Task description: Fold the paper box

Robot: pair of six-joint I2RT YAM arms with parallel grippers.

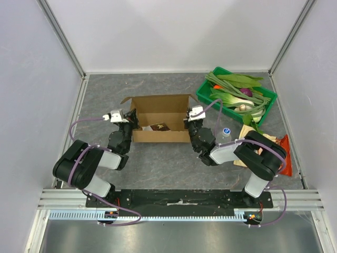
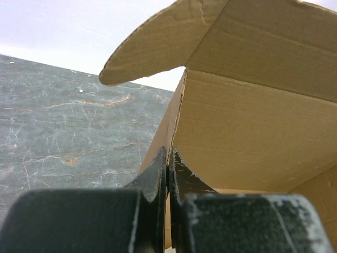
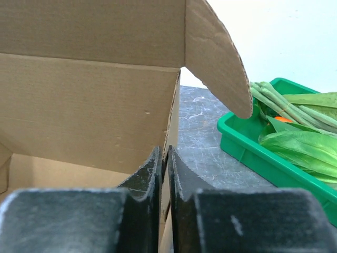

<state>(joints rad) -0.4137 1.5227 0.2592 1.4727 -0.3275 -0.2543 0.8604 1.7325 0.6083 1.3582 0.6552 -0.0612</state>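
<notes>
You will find no writing to read on the paper box (image 1: 160, 112): it is plain brown cardboard, standing open-topped on the grey table (image 1: 158, 163) between your two arms, a little towards the far side. A small dark-and-light item (image 1: 159, 127) lies on its floor, and whatever print it bears is too small to make out, as is the label of the blue-capped bottle (image 1: 226, 133) just right of your right arm. Your left claw (image 2: 169, 156) is pressed together on the upper edge of the box's left side wall, the cardboard running straight down into the slit between the black fingers (image 2: 156, 176). Your right claw (image 3: 164, 153) grips the right side wall the same way, its fingers nearly together with only the thin wall edge between them. The top view alone gives you the whole layout: both claws at opposite ends of the box, the green tray (image 1: 202, 90) of leafy vegetables (image 1: 237, 92) at the far right, and an orange-and-tan snack bag (image 1: 283, 153) beside the right arm. The left wrist view adds the rounded left end flap (image 2: 152, 50) jutting outward over bare table. The right wrist view shows the right end flap (image 3: 218, 58) curving out towards the tray.
</notes>
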